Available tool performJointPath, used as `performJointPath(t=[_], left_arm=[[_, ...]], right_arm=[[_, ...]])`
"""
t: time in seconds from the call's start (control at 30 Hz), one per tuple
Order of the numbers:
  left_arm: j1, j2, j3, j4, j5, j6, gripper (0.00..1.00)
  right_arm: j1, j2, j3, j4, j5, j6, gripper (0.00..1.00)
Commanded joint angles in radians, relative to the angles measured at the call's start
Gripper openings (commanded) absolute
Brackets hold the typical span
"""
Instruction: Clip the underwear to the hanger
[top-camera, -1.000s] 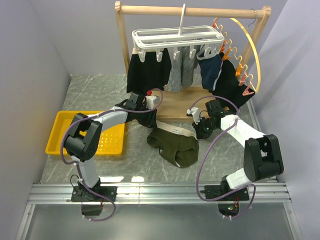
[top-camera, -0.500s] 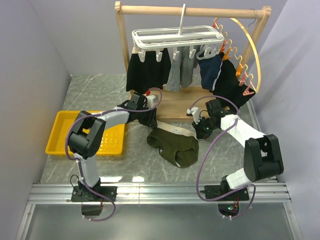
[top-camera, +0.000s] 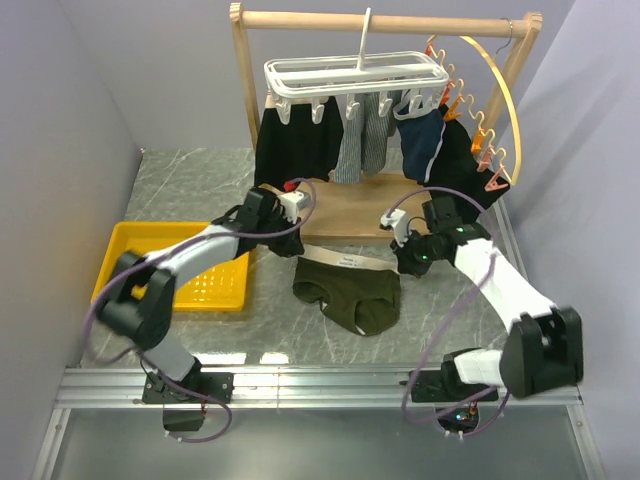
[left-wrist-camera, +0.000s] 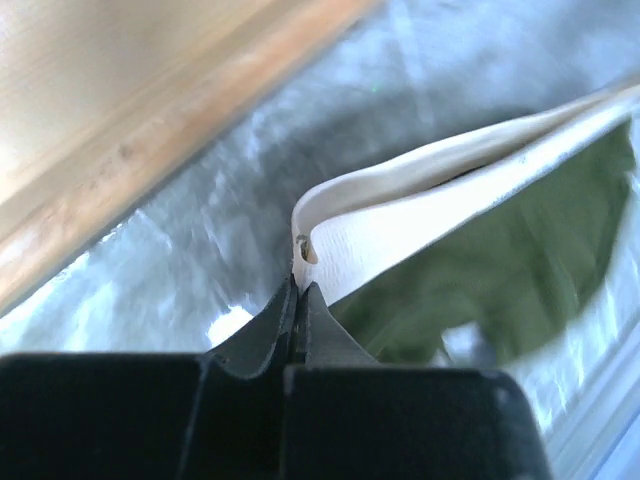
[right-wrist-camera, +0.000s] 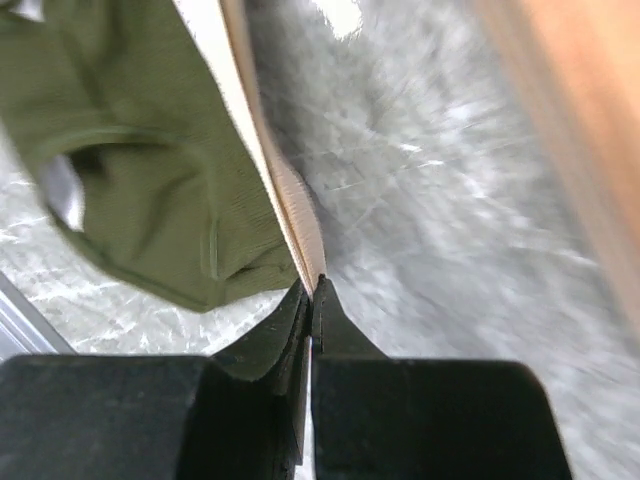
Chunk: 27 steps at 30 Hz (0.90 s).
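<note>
Olive-green fabric with a wide beige waistband, the underwear sits low over the grey marbled bench, just in front of the wooden rack and between the two arms. Its waistband runs left to right, and each end is held by a claw. The green body spreads from the band toward the near edge. I cannot tell whether it rests fully on the bench.

From its base at the near left, the left arm rises to an elbow over the yellow tray. Its forearm then stretches away and to the right, ending at the waistband's left end. The left claw is pinched together on that corner of beige band, and the left wrist view shows the band folding over just above the fingertips.

The right arm's elbow stands out at the near right. Its white forearm slants away and to the left, and the wrist turns the right claw down onto the waistband's right end. There the fingers are closed with the band's edge nipped between them.

Behind and above, the hanger hangs by its hook from the rack's top bar, well apart from the underwear. A black garment, striped cloth and a navy garment are clipped beneath it.
</note>
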Motion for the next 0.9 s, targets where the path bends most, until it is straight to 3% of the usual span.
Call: performJointPath(t=[0.0,0.23,0.57,0.73,0.87], left_arm=[[-0.002,-0.217,-0.038,-0.069,0.032,0.167,0.0],[-0.002,-0.555,-0.058,-0.172,-0.005,0.354,0.0],[-0.012,-0.811,-0.084,-0.471,0.189,0.522,0.0],[-0.012,-0.903,-0.01,-0.588,0.312,0.512,0.0],[-0.016,-0.894,-0.033,-0.602,0.352,0.466,0.0]], right_arm=[[-0.006,-0.161,0.07,-0.086,-0.001,-0.048,0.0],[0.005,-0.425,0.162,-0.146,0.018,-0.08,0.0],[0.14,-0.621,0.145,-0.351,0.009,-0.178,0.0],[0.157,-0.69,0.201,-0.503,-0.114,-0.258,0.0],[0.16,-0.669,0.13,-0.488,-0.143,-0.267,0.0]])
